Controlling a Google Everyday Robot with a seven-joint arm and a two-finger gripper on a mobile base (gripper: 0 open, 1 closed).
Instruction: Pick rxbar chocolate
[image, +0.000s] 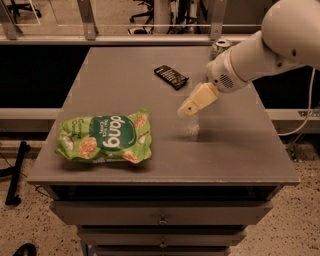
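The rxbar chocolate (171, 77), a small flat black bar with pale lettering, lies on the grey table (225, 150) toward the back middle. My gripper (188, 108) hangs above the table, a little to the right of the bar and nearer the front, apart from it, pointing down and left. The white arm comes in from the upper right.
A large green snack bag (104, 138) lies at the front left of the table. A drink can (219, 48) stands at the back right, mostly hidden behind my arm. Drawers sit below the table's front edge. A rail runs behind the table.
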